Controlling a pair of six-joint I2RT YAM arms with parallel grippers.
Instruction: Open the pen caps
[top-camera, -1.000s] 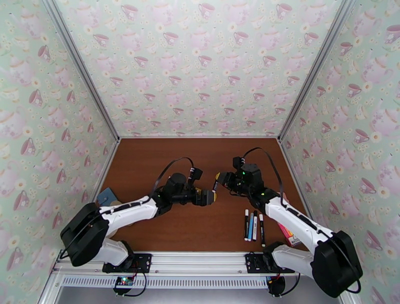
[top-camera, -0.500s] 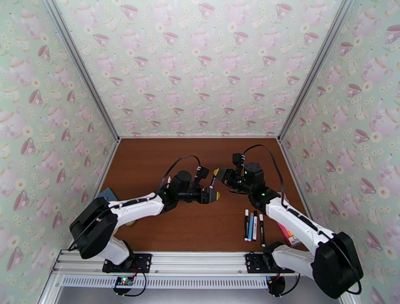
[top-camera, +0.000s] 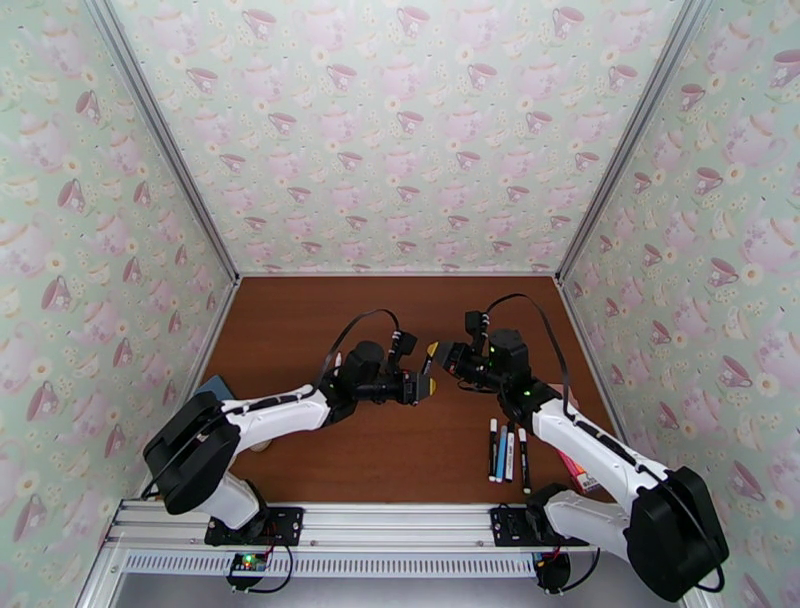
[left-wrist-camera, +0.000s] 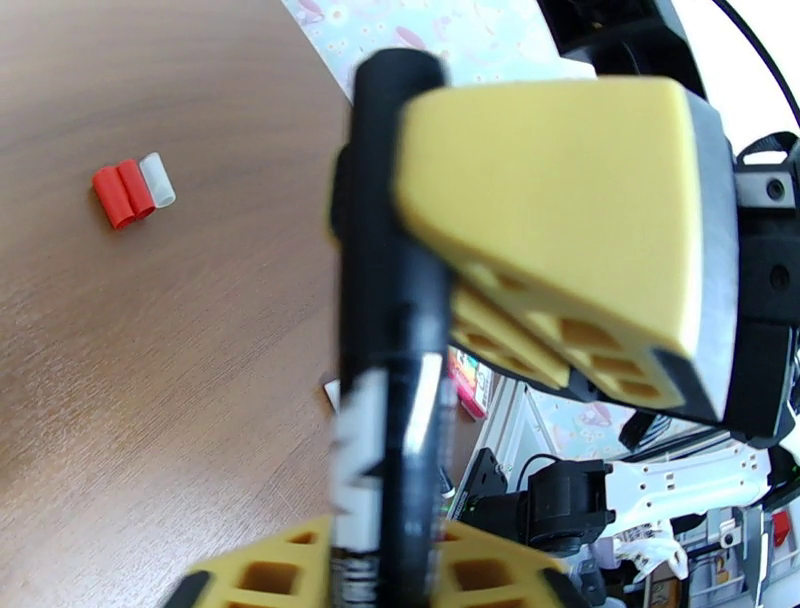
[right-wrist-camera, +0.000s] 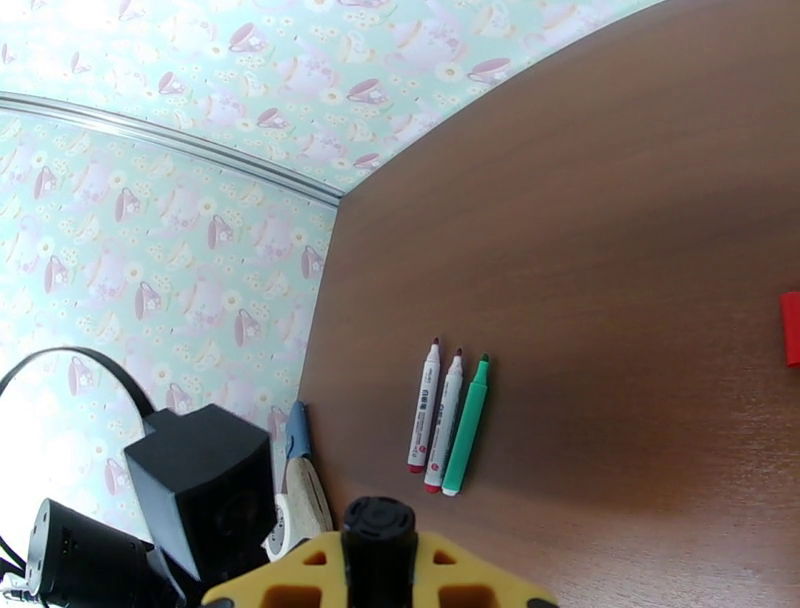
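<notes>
**Item 1, held pen.** Top view: a black pen (top-camera: 430, 372) hangs above the middle of the table (top-camera: 330, 310), well off the wood. The left gripper (top-camera: 424, 388) and right gripper (top-camera: 437, 357) meet on it from opposite sides. Each gripper has its fingers pressed together on this pen. Which one grips the cap and which the barrel cannot be told.

**Item 2, left wrist view.** The pen rises from between this gripper's own yellow fingers (left-wrist-camera: 260, 578). It carries white print low down and is plain black above. One yellow finger of the right gripper lies against the upper black part.

**Item 3, loose pen caps.** Left wrist view: three pen caps (left-wrist-camera: 130, 190), two red and one whitish, lie touching in a row on bare wood. Right wrist view: a red cap (right-wrist-camera: 791, 328) is cut off by the frame edge.

**Item 4, pens on the table.**
- Top view: four pens (top-camera: 507, 452) lie parallel beside the right arm.
- Right wrist view: three pens (right-wrist-camera: 445, 420), two white with red ends and one green, lie side by side. A blue-and-white object (right-wrist-camera: 298, 470) of unclear kind lies near the wall.

**Item 5, container.** A highlighter pack (top-camera: 572, 468) shows pink and orange contents and is partly hidden by the right arm.

**Item 6, setting.** The tabletop is brown wood grain. The walls (top-camera: 400, 130) are papered with a teacup pattern. An aluminium rail (top-camera: 400, 530) runs along the near edge.
</notes>
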